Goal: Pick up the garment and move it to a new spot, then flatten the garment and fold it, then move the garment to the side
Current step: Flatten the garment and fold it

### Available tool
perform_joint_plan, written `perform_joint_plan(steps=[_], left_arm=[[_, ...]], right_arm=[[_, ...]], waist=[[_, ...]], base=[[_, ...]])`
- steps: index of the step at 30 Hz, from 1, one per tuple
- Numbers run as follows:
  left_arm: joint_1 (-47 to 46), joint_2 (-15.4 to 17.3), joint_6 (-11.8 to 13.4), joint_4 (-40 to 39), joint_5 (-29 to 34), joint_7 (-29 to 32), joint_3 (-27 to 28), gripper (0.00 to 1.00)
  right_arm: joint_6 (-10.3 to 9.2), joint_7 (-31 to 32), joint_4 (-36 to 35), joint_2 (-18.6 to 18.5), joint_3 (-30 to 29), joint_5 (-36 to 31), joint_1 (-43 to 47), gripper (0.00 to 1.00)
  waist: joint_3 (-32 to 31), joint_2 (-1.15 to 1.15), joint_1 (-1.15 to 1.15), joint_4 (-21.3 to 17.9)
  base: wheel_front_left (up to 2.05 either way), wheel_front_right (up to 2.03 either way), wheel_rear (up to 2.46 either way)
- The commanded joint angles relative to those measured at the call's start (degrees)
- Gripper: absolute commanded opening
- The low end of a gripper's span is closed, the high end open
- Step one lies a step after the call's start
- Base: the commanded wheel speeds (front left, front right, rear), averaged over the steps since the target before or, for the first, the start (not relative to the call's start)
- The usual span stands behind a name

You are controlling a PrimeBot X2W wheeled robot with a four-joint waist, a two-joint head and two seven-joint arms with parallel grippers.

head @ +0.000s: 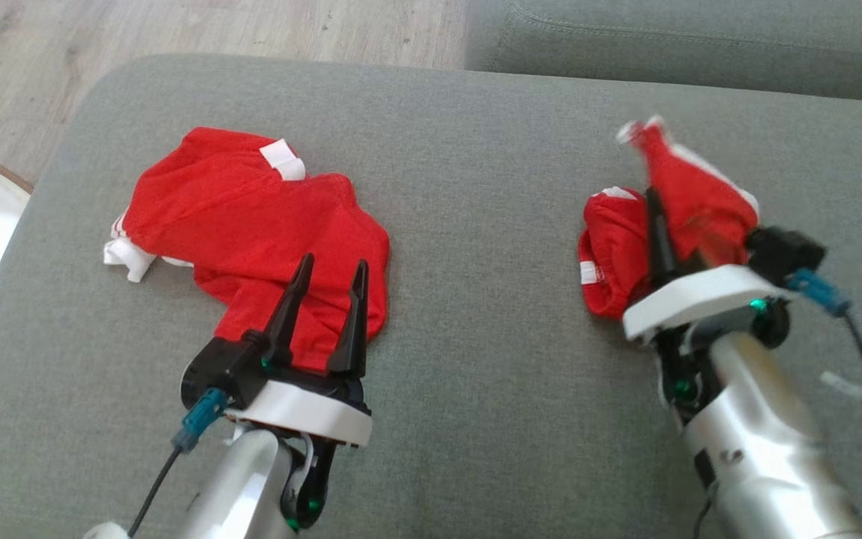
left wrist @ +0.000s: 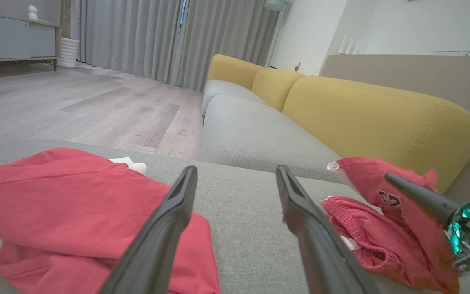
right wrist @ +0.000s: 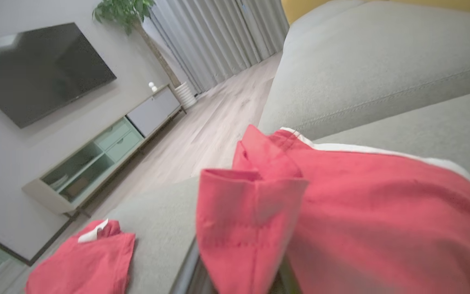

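grey cushion (head: 476, 187) bears one red garment (head: 251, 217) and, perhaps resting, red shorts (head: 610, 254).

The head view looks steeply down on the grey cushion (head: 476, 187). Both wrist views skim low across it, sharing the bunched red garment (left wrist: 382, 241), the right closest.
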Motion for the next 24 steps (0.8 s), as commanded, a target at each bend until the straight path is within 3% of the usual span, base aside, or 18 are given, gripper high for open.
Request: perform_joint_plan(steps=[1, 6, 8, 18, 21, 24], left_arm=[[-0.69, 0.44, 0.27, -1.52, -0.13, -0.29, 1.48, 1.00], [-0.59, 0.44, 0.27, -1.27, 0.03, -0.29, 1.70, 1.00], [-0.55, 0.44, 0.23, -1.18, 0.05, -0.29, 1.62, 1.00], [0.25, 0.44, 0.25, -1.07, 0.39, -0.29, 2.91, 1.00], [0.38, 0.44, 0.23, -1.44, 0.61, -0.29, 3.77, 1.00], [0.51, 0.44, 0.23, -2.48, 0.86, -0.29, 4.95, 1.00]], right_arm=[[0.21, 0.18, -1.29, 0.37, 1.80, 0.13, 0.01, 0.00], [0.21, 1.22, 1.62, 0.05, 6.73, -1.61, 0.50, 0.00], [0.21, 1.32, 3.08, -0.60, 8.80, -3.22, 0.33, 1.00], [0.21, 1.48, 4.95, -2.14, 21.00, -9.98, 0.26, 1.00], [0.21, 0.66, 2.81, -2.86, 20.99, -8.70, 0.59, 1.00], [0.21, -0.30, -0.06, -4.10, 17.17, -7.48, 0.81, 1.00]], waist=[[-0.02, 0.00, 0.00, 0.01], [-0.28, 0.00, 0.00, -0.19], [-0.45, 0.00, 0.00, -0.30], [-2.23, 0.00, 0.00, -2.88], [-2.84, 0.00, 0.00, -4.24], [-3.25, 0.00, 0.00, -5.93]], base=[[0.00, 0.00, 0.00], [0.00, 0.00, 0.00], [0.00, 0.00, 0.00], [0.00, 0.00, 0.00], [0.00, 0.00, 0.00], [0.00, 0.00, 0.00]])
